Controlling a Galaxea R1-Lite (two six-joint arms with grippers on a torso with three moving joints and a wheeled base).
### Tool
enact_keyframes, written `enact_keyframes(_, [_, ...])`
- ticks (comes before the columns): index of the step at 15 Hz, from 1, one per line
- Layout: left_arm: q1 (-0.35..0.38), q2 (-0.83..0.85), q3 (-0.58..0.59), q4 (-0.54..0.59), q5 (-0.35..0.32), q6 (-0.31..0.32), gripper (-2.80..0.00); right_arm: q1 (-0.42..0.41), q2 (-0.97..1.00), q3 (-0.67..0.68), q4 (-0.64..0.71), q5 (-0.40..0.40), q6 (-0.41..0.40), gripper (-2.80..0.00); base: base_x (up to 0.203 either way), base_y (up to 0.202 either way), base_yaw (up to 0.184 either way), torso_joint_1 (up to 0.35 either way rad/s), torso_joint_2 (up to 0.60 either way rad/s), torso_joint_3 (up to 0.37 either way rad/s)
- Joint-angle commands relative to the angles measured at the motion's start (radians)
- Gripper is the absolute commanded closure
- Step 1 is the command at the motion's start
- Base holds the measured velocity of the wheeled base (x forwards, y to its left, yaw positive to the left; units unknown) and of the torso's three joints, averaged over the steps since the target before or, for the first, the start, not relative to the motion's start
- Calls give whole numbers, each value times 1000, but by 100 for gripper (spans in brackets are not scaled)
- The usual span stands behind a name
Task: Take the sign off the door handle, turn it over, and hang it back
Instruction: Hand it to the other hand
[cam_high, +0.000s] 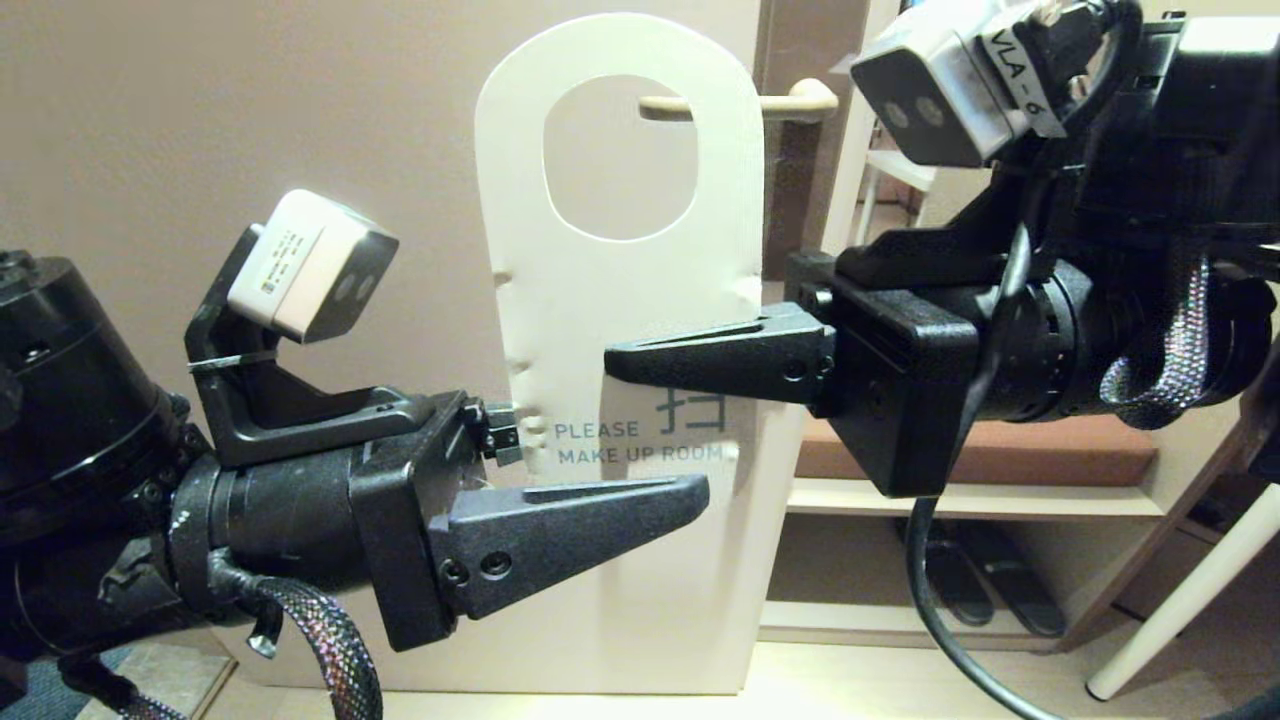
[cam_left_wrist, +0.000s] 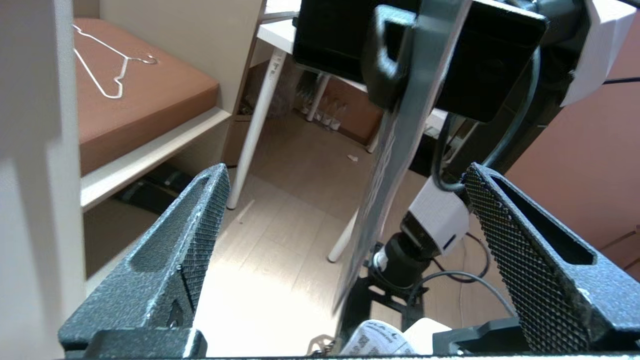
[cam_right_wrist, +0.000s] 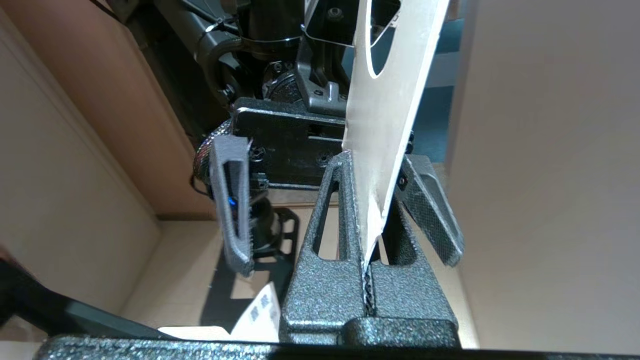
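The sign (cam_high: 620, 330) hangs upright in mid-air with its white "PLEASE MAKE UP ROOM" face towards the robot, its oval hole level with the door handle (cam_high: 800, 100) behind it, seemingly lined up for rehanging. The right gripper (cam_high: 640, 362) pinches its right edge, carrying it alone, while the left gripper (cam_high: 690, 490) stands spread wide around the left edge, gripping nothing

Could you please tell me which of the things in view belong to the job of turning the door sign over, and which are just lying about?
Belongs to the job:
- sign, white face showing
- door handle
- right gripper, shut on the sign
- left gripper, open around the sign's left edge

Just lying about:
- wire hanger on the brown cushion
- white table leg
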Motion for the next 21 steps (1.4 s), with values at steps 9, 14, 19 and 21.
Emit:
enact_keyframes(9, [-39,4,-2,-26,-3,-16,-280,8,15,-3,-7,49,33,0,0,0,0,0,0,0])
enact_keyframes(14, [-45,5,-5,-28,-3,-15,-280,10,14,-3,-7,50,33,0,0,0,0,0,0,0])
enact_keyframes(19, [-48,4,-5,-46,-3,-13,-280,19,15,-3,-7,50,32,0,0,0,0,0,0,0])
enact_keyframes(21, [-46,2,-3,-47,-3,-13,-280,19,15,-3,-7,50,31,0,0,0,0,0,0,0])
